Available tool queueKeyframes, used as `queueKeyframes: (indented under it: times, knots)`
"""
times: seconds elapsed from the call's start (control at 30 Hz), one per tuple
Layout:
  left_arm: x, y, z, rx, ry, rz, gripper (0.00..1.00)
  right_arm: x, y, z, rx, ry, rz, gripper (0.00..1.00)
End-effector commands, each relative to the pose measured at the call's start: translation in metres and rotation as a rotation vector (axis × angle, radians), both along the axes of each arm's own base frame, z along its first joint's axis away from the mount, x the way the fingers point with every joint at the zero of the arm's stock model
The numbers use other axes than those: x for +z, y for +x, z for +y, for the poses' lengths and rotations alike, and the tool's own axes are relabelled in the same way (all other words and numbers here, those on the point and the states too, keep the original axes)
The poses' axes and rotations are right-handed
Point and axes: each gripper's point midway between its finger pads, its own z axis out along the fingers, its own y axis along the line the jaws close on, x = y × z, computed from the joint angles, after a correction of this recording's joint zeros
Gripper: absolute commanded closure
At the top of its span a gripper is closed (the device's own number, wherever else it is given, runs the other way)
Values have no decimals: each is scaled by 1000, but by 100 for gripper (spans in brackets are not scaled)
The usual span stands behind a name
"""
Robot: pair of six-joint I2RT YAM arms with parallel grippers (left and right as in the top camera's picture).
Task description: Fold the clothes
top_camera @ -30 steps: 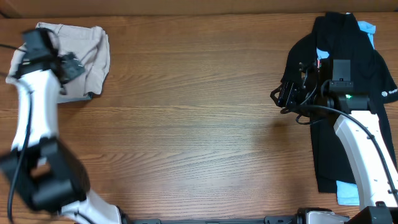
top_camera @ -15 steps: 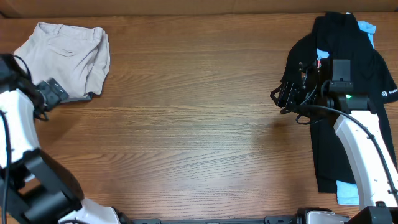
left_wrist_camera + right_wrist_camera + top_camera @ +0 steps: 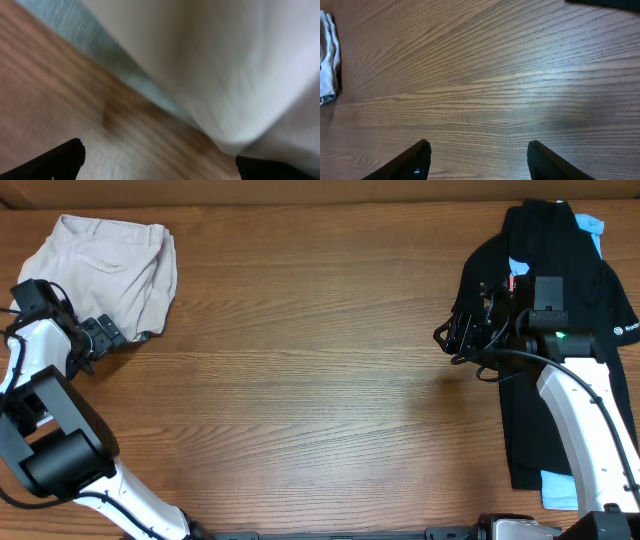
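Note:
The beige khaki shorts (image 3: 112, 272) lie folded into a compact bundle at the table's far left corner. They fill the top of the blurred left wrist view (image 3: 230, 65), with a light-blue edge beneath them. My left gripper (image 3: 103, 335) is open and empty, just off the bundle's near edge, low over the wood; its fingertips (image 3: 160, 160) show apart. My right gripper (image 3: 452, 336) is open and empty at the right side, over bare wood (image 3: 477, 155). The shorts show small at the left edge of the right wrist view (image 3: 327, 55).
A pile of black clothing (image 3: 550, 290) with light-blue pieces lies along the right side, under and behind my right arm. The wooden table (image 3: 310, 380) spans the middle between the two arms.
My left arm has come off the shorts bundle and swung down to its near edge. The shorts lie released. The right arm has not moved.

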Motion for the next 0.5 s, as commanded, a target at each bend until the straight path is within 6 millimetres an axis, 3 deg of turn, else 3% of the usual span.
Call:
queueKeyframes:
  times: [0.0,0.07,0.2,0.47]
  knots:
    - [-19,15,-7,-41,-2,-17,0,12,6,1,15,0,-40,34]
    - [-23,35,-4,-84,48,-64,0,12,6,1,15,1,-40,34]
    - [-25,53,-6,-157,102,-98,0,11,5,1,15,1,-37,34]
    - [-17,51,17,-98,218,-71,0,11,5,1,15,1,-35,34]
